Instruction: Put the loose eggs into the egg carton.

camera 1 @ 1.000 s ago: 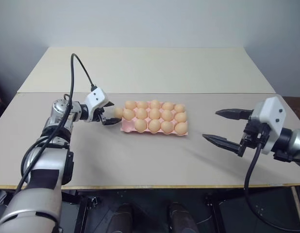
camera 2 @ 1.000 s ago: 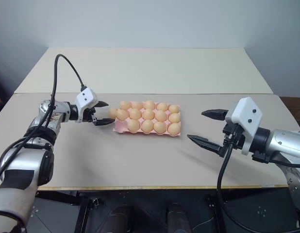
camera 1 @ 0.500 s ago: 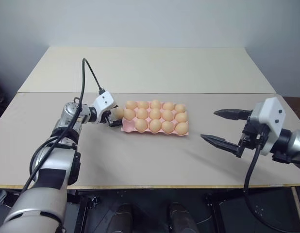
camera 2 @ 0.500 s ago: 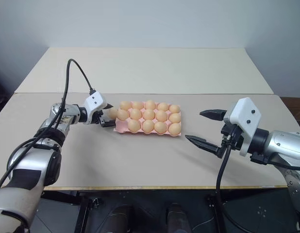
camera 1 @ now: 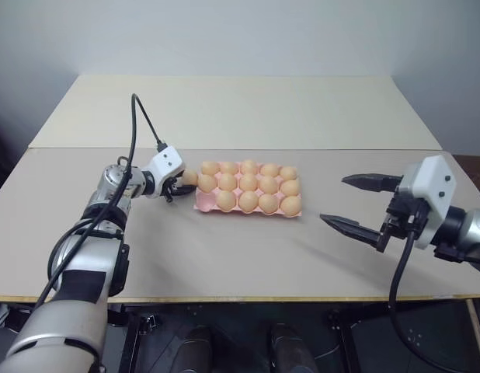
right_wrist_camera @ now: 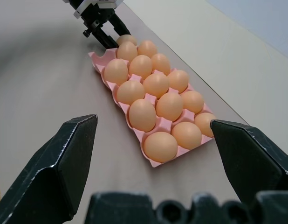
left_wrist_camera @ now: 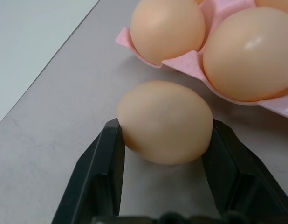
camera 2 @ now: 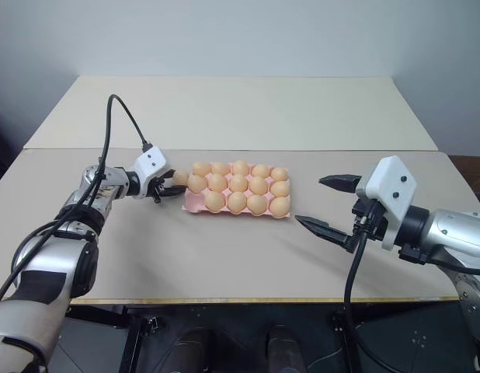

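Observation:
A tan loose egg (left_wrist_camera: pixel 165 121) lies just off the left end of the pink egg carton (camera 1: pixel 201 204). My left gripper (camera 1: pixel 183 181) is shut on it, one black finger (left_wrist_camera: pixel 99 172) pressed against each side. The carton holds several eggs, and the cup at its front left corner is bare. My right gripper (camera 1: pixel 335 200) hovers open to the right of the carton, well apart from it, with nothing between its fingers. The right wrist view looks along the carton (right_wrist_camera: pixel 99 58) toward the left gripper at its far end.
The carton sits mid-table on a tan tabletop (camera 1: pixel 224 256). A second tan table (camera 1: pixel 232 109) butts against it at the back. The front edge runs close below both arms. A black cable (camera 1: pixel 135 116) arches over the left wrist.
The left gripper's fingers, open around the loose egg before, have closed onto it. The egg stays beside the carton's left end. The right arm has not moved.

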